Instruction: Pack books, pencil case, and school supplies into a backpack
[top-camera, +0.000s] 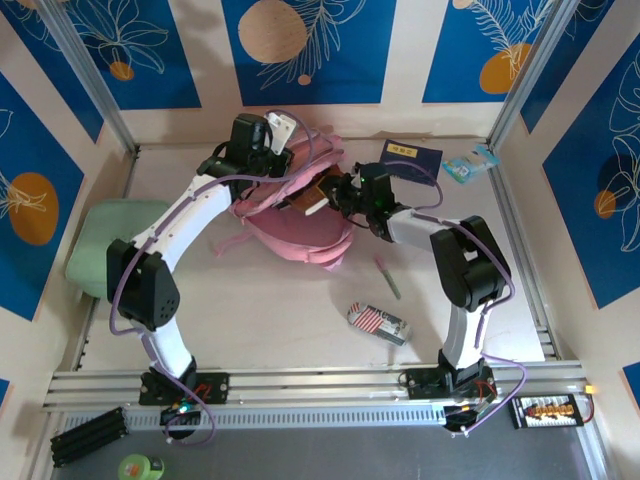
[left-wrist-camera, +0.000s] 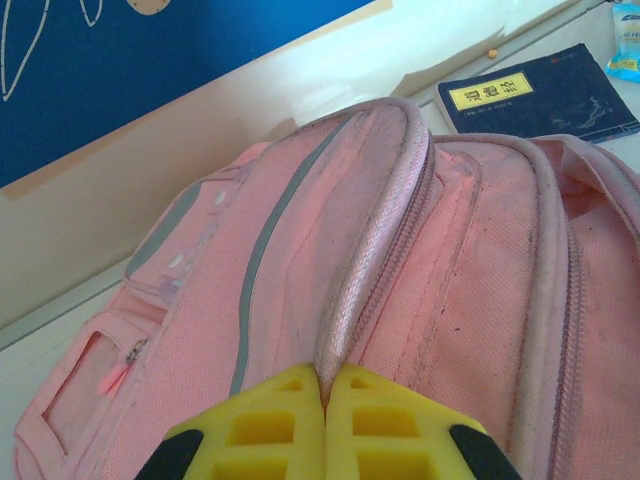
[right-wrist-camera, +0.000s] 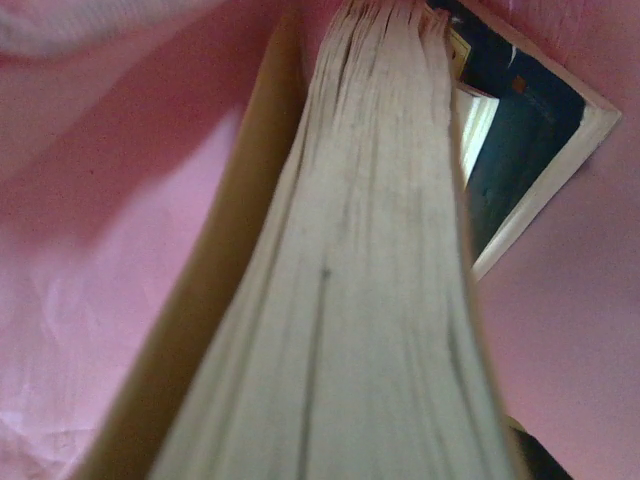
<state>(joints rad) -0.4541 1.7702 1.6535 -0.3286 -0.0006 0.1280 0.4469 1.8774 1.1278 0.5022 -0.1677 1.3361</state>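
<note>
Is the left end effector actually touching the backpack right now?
Touching. The left wrist view shows the left end effector with its yellow fingers pinched on a raised seam of the backpack.

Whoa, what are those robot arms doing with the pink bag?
They are packing a school bag. The left gripper pinches a seam on top of the pink backpack, holding it. The right gripper grips a tan notebook and has it partway into the bag's opening, where a dark blue book already sits. Waiting on the table: a navy book, a green pen and a striped pencil case.
</note>
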